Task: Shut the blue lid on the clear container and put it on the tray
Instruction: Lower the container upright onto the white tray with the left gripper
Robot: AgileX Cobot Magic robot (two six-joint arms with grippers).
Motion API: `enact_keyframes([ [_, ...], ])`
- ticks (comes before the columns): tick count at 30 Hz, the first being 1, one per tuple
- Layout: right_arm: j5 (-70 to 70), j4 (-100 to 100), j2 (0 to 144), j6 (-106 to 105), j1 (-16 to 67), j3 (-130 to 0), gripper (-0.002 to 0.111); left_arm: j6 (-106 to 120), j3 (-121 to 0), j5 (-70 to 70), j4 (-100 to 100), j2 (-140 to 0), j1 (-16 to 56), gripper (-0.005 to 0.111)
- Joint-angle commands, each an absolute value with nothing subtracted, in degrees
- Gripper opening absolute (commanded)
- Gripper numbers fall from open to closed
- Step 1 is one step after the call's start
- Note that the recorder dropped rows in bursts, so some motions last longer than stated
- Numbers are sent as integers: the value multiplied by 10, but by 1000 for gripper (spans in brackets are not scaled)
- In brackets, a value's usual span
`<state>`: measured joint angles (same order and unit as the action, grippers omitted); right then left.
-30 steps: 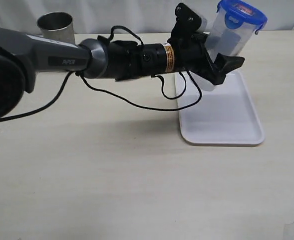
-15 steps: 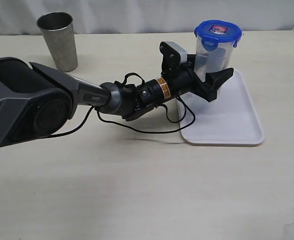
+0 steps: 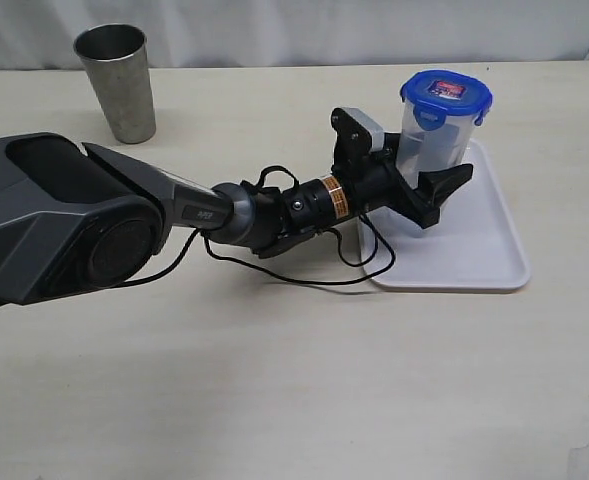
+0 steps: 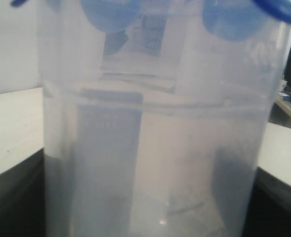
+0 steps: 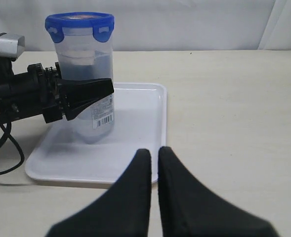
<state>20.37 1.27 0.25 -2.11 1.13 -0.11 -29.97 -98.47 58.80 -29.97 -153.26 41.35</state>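
Releasing looks next: your left hand [image 3: 432,172] clasps the upright container [image 3: 442,135] on the tray [image 3: 474,250], upper right; right hand [image 5: 154,150] closed, empty.

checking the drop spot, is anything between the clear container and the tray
Nothing visible. The clear container, blue lid on, sits in the left end effector directly over the tray; no other object lies there.

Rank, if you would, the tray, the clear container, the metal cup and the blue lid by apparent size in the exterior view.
1. tray
2. clear container and metal cup: too alike to rank
3. blue lid
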Motion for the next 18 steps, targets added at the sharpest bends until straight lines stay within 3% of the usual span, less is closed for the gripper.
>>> enact_keyframes([
  [1,198,11,0,-21,8,0,5,-299,-991,588,-298,-1526,415,1],
  [3,198,11,0,-21,8,0,5,-299,-991,585,-308,-1526,415,7],
  [6,198,11,0,-21,8,0,5,-296,-991,585,-310,-1526,415,26],
  [12,198,11,0,-21,8,0,5,-265,-991,554,-307,-1526,415,87],
  [14,198,11,0,-21,8,0,5,-265,-991,535,-314,-1526,415,96],
  [18,198,11,0,-21,8,0,5,-264,-991,525,-315,-1526,413,97],
])
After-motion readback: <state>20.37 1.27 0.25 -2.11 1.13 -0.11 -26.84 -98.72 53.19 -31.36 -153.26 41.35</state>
